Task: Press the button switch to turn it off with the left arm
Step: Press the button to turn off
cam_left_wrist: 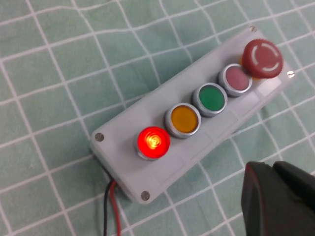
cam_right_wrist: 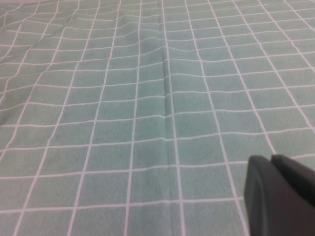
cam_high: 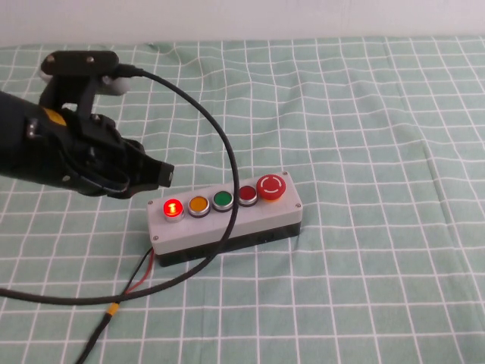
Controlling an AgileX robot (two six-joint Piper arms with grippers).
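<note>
The button switch (cam_high: 173, 208) glows bright red at the left end of the grey box (cam_high: 227, 220); it also shows lit in the left wrist view (cam_left_wrist: 153, 142). My left gripper (cam_high: 161, 174) is shut and empty, its tip just above and to the left of the lit button, not touching it. In the left wrist view the shut fingers (cam_left_wrist: 275, 196) sit beside the box. My right gripper (cam_right_wrist: 280, 196) is shut and empty over bare cloth, out of the high view.
On the box, after the lit button, stand a yellow (cam_high: 198, 204), a green (cam_high: 222, 200), a dark red flat button (cam_high: 248, 195) and a red mushroom button (cam_high: 272, 186). A thick black cable (cam_high: 227, 152) arcs over the box. Red and black wires (cam_high: 140, 277) leave its left end. Green checked cloth (cam_high: 379, 288) covers the table.
</note>
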